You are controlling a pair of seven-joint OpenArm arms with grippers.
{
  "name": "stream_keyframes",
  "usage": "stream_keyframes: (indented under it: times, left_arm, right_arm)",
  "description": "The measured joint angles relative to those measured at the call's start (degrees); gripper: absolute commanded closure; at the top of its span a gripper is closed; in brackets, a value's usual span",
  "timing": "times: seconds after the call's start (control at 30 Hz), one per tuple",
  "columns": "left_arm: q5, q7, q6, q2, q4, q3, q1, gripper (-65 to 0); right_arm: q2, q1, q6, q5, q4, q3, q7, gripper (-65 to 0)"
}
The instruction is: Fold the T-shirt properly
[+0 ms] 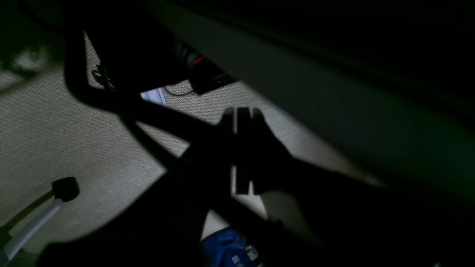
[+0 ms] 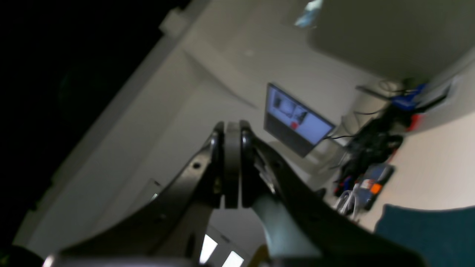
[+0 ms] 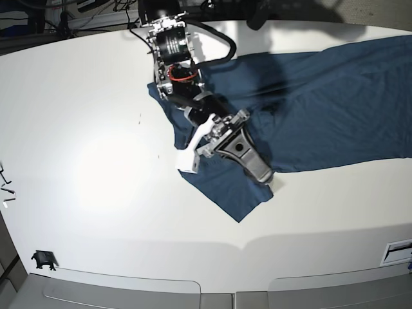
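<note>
White table, shirt long axis 9-to-3 o'clock in base view, body toward 2 from my nearer right gripper; both grippers clenched.

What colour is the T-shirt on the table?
Plain dark blue T-shirt; shows best in the base view.

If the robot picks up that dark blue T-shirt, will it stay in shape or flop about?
The T-shirt would probably flop and sag, since its cloth already lies in soft creases. It likely won't roll or tip, as it lies spread flat on the table.
</note>
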Motion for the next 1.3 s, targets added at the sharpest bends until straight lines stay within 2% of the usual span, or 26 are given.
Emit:
stream_keyframes:
  times: [0.13, 0.2, 0.3, 0.4, 0.47, 0.5, 0.57, 0.6, 0.67, 0.73, 0.77, 0.8, 0.87, 0.93, 1.0, 1.03, 1.13, 1.2, 1.23, 1.3]
  left_arm:
    - [-0.04, -0.02, -0.02, 0.02, 0.00, 0.00, -0.02, 0.0]
    - [-0.04, -0.04, -0.04, 0.00, 0.00, 0.00, 0.02, 0.0]
    - [-0.04, -0.04, -0.04, 0.02, 0.00, 0.00, 0.04, 0.0]
    - [-0.02, -0.02, -0.04, 0.00, 0.00, 0.00, 0.04, 0.0]
    - [-0.02, -0.02, -0.04, 0.00, 0.00, 0.00, 0.04, 0.0]
    - [-0.04, -0.02, -0.04, 0.00, 0.00, 0.00, 0.04, 0.0]
    - [-0.04, -0.11, -0.02, 0.02, 0.00, 0.00, 0.07, 0.0]
    - [-0.07, -0.13, -0.02, 0.02, 0.00, 0.00, 0.07, 0.0]
    - [0.02, -0.13, -0.13, -0.02, 0.02, 0.00, 0.02, 0.0]
    - [-0.11, -0.22, -0.13, 0.02, 0.00, 0.00, 0.04, 0.0]
    - [-0.07, -0.17, -0.13, 0.00, 0.00, 0.00, 0.04, 0.0]
    - [-0.04, -0.13, -0.15, 0.00, 0.00, 0.00, 0.04, 0.0]
    - [-0.02, -0.07, -0.15, 0.00, 0.00, 0.00, 0.04, 0.0]
    - [-0.04, -0.07, -0.15, 0.02, 0.00, 0.00, 0.04, 0.0]
    - [-0.04, -0.07, -0.15, 0.00, 0.00, 0.00, 0.04, 0.0]
    - [-0.04, -0.07, -0.17, 0.00, 0.00, 0.00, 0.04, 0.0]
    - [-0.04, -0.11, -0.15, 0.02, 0.00, 0.00, 0.07, 0.0]
    - [-0.04, -0.11, -0.15, 0.02, 0.00, 0.00, 0.04, 0.0]
    - [-0.04, -0.09, -0.15, 0.00, 0.00, 0.00, 0.04, 0.0]
    - [-0.02, -0.04, -0.17, -0.02, 0.00, 0.00, 0.04, 0.0]
  right_arm:
    - [-0.20, 1.03, 0.39, 0.00, 0.02, -0.13, 5.16, 0.0]
    - [-0.22, 1.27, 0.46, 0.39, 0.02, -0.13, 15.02, 0.0]
    - [-0.20, 1.62, 0.24, -9.31, 0.02, -0.09, 32.83, 0.0]
    - [-0.17, 1.55, 0.24, -15.82, 0.02, -0.02, 50.47, 0.0]
    - [-0.20, 1.60, 0.26, -20.48, 0.02, -0.02, 57.20, 0.0]
    - [-0.20, 1.57, -1.44, -24.46, 0.09, -0.02, 58.71, 0.0]
    - [-0.20, 1.60, -12.37, -33.38, 0.15, 0.24, 56.81, 0.0]
    - [-0.20, 1.57, -16.50, -37.75, 0.09, 0.85, 52.26, 0.0]
    - [-0.20, 1.51, -21.92, -45.46, 0.09, 1.97, 37.79, 0.0]
    - [-0.24, 1.57, -27.02, -46.36, -0.04, 2.71, 22.58, 0.0]
    - [-0.35, 1.53, -30.60, -45.35, -0.09, 3.32, 17.14, 0.0]
    - [-0.37, 1.42, -34.53, -43.71, -0.09, 4.04, 12.72, 0.0]
    - [-0.07, 1.44, -40.24, -43.56, -0.22, 4.83, 6.62, 0.0]
    - [-0.09, 1.42, -44.83, -43.50, -0.17, 4.76, 4.13, 0.0]
    - [-0.22, 1.38, -50.75, -43.28, -0.15, 4.66, 3.26, 0.0]
    - [-0.24, 1.25, -54.88, -42.86, -0.11, 4.66, 3.52, 0.0]
    - [-0.22, 0.61, -70.47, -41.90, -0.02, 4.24, 3.80, 0.0]
    - [-0.04, -0.26, -78.55, -42.23, -0.04, 3.15, 4.50, 0.0]
    - [-0.02, -0.70, -79.82, -43.39, -0.09, 2.56, 4.44, 0.0]
    - [-0.17, -1.42, -79.36, -43.34, -0.13, 1.40, 5.07, 0.0]
